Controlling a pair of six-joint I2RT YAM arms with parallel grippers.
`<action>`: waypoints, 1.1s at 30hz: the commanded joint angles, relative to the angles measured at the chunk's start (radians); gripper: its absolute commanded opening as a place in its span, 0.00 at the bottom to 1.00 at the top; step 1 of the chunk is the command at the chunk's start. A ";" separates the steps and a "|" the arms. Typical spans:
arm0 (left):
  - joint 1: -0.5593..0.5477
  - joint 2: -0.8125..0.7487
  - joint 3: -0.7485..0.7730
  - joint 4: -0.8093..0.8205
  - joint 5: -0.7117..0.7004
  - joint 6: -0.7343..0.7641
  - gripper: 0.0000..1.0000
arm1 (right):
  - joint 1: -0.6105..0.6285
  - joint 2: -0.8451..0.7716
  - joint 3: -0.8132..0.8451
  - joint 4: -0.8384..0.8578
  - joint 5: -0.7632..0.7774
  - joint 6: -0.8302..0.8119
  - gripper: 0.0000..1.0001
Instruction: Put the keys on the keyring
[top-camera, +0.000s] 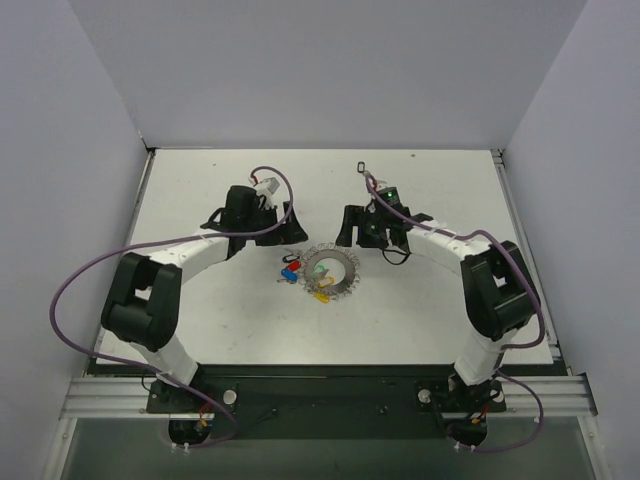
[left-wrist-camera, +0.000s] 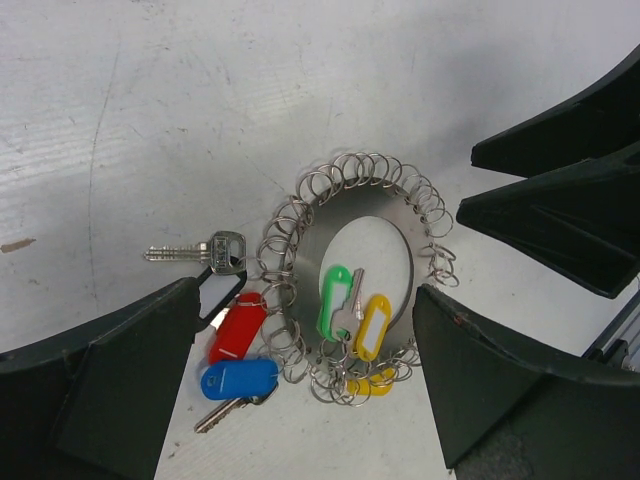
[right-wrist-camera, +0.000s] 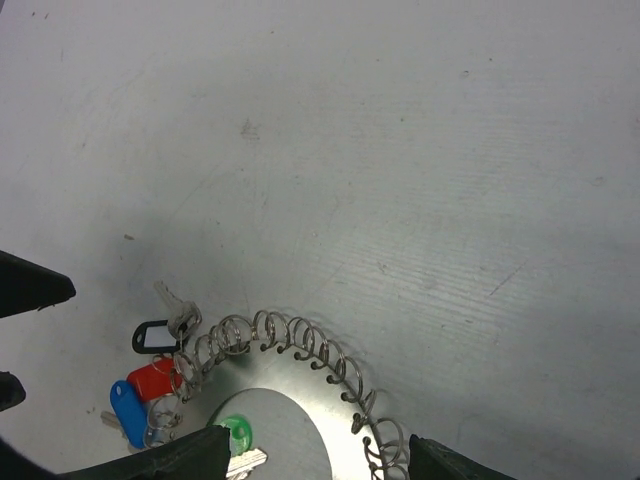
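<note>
My 2 tools are empty: left tool (left-wrist-camera: 308, 300) gaping wide near the keyring (left-wrist-camera: 310, 240), right tool (right-wrist-camera: 320, 455) open beside it. The ring lies flat mid-surface (top-camera: 420, 320), keys (left-wrist-camera: 237, 328) around its rim. Probably light, stiff, slippery metal. I'd pinch a plastic head.

One coiled metal keyring (left-wrist-camera: 345, 175) and seven tagged keys (left-wrist-camera: 180, 252): two black (left-wrist-camera: 215, 295), one red (left-wrist-camera: 237, 328), one blue (left-wrist-camera: 240, 378), one green (left-wrist-camera: 336, 298), apparently two yellow (left-wrist-camera: 375, 325).

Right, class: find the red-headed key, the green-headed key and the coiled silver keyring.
Red plastic-headed key (left-wrist-camera: 238, 327): left wrist view, head's middle.
Green plastic-headed key (left-wrist-camera: 335, 300): left wrist view, head's middle.
Coiled silvery metal keyring (left-wrist-camera: 350, 205): left wrist view, flat upper band.
</note>
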 joint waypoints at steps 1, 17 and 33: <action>-0.005 0.029 0.066 0.028 0.022 0.025 0.97 | -0.001 0.020 0.072 -0.020 -0.005 -0.014 0.70; 0.052 0.063 0.079 0.050 0.073 -0.049 0.98 | 0.090 0.106 0.187 -0.027 -0.104 -0.058 0.64; 0.062 -0.098 -0.075 -0.031 0.048 -0.039 0.97 | 0.231 0.065 0.144 -0.095 -0.037 -0.044 0.63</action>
